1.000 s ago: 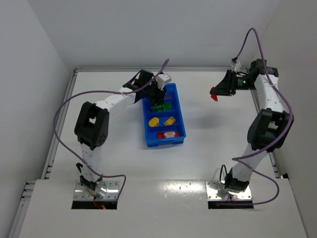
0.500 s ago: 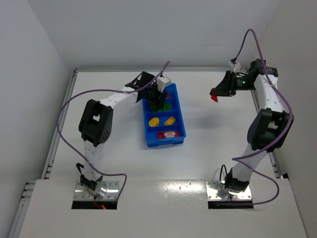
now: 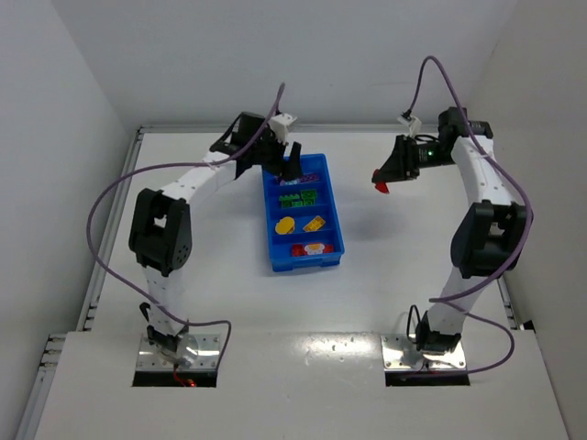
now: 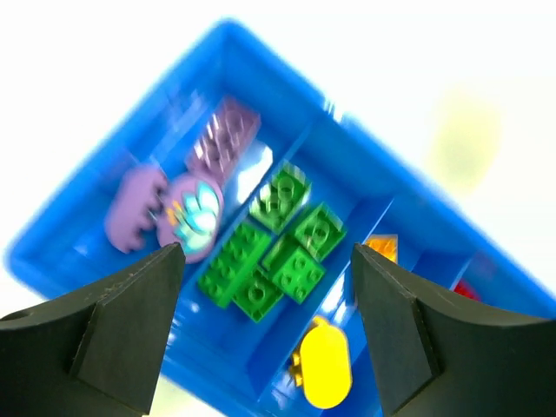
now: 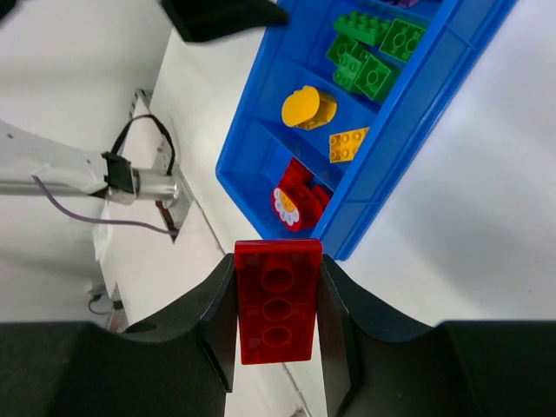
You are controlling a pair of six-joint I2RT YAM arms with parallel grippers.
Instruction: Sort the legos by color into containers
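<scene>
The white table (image 3: 404, 266) carries a single blue tray (image 3: 306, 263), set near the centre, toward the far edge

**Overhead view.** The left gripper (image 3: 291, 170) partly covers the far compartment of the bright blue rectangular plastic tray (image 3: 307, 265), but purple pieces in it are still visible. The small red plastic piece (image 3: 380, 187) at the right gripper (image 3: 385, 180) is too small for its shape to be read.

**Left wrist view.** The whole frame is blurred. The purple plastic pieces (image 4: 174, 213) have no clean outline. Two tray corners run off the frame. The orange-yellow studded block (image 4: 384, 247) is partly hidden by a finger. The red blur (image 4: 463, 291) beyond it cannot be identified.

**Right wrist view.** The top edge cuts off the tray's far end, leaving only a purple sliver (image 5: 407, 3). The red rounded pieces (image 5: 297, 198) sit partly behind the tray wall.
</scene>
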